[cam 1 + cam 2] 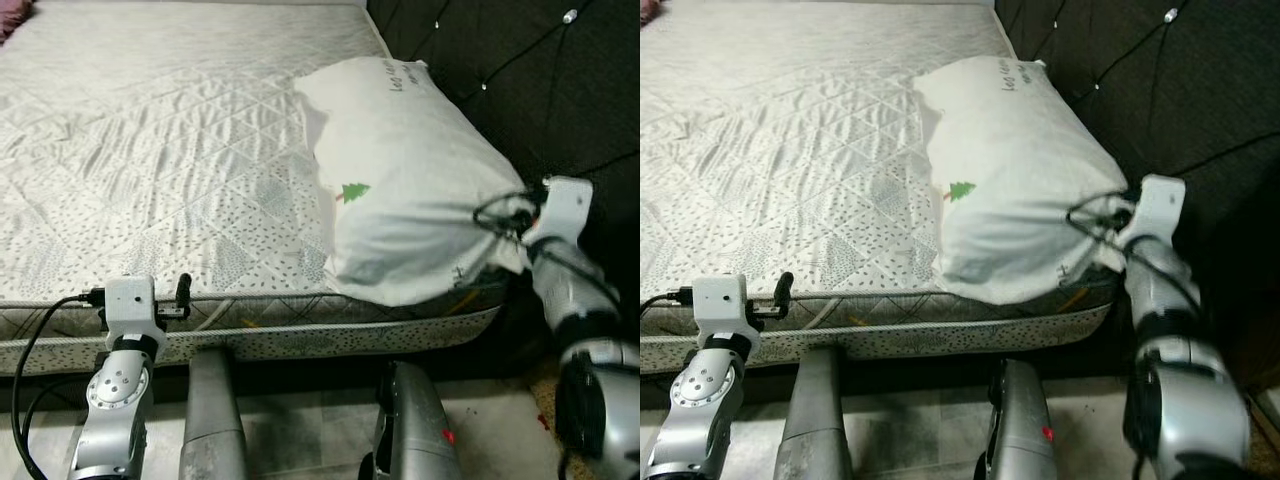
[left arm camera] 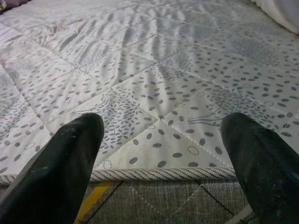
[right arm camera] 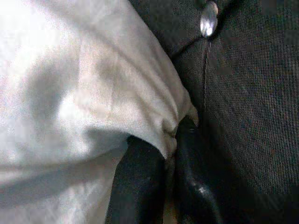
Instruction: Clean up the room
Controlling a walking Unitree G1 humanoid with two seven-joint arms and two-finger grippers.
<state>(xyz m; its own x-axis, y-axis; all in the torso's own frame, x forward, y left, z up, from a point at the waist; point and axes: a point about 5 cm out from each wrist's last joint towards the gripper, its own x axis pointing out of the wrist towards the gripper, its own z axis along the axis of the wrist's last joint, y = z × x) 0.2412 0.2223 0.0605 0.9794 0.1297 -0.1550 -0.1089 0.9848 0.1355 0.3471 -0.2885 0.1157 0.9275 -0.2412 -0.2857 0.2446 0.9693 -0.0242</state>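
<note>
White fabric pillow with small green tree print (image 1: 400,180) lies at right side of quilted grey-dotted mattress (image 1: 150,150), against dark tufted headboard (image 1: 540,80). Right pincer (image 3: 170,154) clenched on pillow's near right corner, fabric bunched between fingers (image 3: 140,182). Left pincer (image 2: 161,163) released, fingers spread, at mattress near edge, touching nothing.

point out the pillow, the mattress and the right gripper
pillow (image 1: 400,170), left eye view, middle of its white cover
mattress (image 1: 150,150), left eye view, bare quilted top
right gripper (image 3: 170,154), right wrist view, between fingertips
</note>
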